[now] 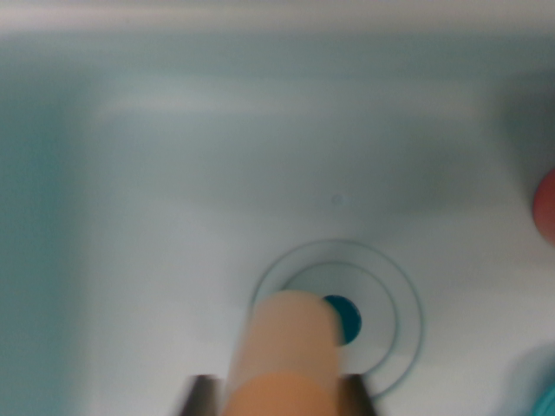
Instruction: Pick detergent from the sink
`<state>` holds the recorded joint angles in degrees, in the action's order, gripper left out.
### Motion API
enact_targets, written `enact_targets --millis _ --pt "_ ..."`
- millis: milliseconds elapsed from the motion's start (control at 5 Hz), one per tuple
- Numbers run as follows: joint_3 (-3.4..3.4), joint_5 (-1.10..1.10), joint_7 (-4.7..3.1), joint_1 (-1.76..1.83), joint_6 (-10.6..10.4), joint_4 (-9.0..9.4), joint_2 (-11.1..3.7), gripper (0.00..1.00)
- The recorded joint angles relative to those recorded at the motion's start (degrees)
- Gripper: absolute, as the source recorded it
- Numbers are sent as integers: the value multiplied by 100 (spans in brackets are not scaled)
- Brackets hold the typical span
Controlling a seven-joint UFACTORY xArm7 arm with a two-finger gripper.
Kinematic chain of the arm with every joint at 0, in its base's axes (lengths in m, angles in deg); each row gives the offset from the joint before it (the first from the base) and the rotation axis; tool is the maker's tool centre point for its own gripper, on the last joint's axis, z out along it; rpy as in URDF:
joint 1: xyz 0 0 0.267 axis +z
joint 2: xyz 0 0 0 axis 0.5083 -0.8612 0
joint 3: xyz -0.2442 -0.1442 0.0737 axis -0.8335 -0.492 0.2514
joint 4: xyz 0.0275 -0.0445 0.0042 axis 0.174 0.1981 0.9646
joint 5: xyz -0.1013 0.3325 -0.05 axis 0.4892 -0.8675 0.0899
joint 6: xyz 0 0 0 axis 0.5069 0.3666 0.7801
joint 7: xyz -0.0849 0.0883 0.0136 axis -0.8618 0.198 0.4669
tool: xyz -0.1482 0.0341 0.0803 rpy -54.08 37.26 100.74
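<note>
The wrist view is blurred and looks down into a pale blue-white sink (pixel 156 260). An orange detergent bottle (pixel 286 347), paler toward its far end, reaches up from the bottom edge at centre. My gripper (pixel 279 390) is shut on it, with a dark finger pressed against each side, the left finger (pixel 201 394) and the right finger (pixel 357 394). The bottle's far end covers part of the round drain (pixel 390 303), whose teal hole (pixel 347 316) peeks out just to its right.
A red rounded object (pixel 546 208) is cut off by the wrist view's right edge. A teal object (pixel 542 394) sits in the bottom right corner. The sink's back wall (pixel 277 61) runs across the top, and its left wall (pixel 35 217) down the left.
</note>
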<state>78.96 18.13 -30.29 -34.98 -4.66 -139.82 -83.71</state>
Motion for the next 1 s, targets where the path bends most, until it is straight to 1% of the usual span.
enact_targets --millis 600,800,1000 --pt "0 3 5 0 50 -36 15 100" --pt "-1 9 13 0 140 -100 41 100" --pt "-1 9 13 0 140 -100 41 100"
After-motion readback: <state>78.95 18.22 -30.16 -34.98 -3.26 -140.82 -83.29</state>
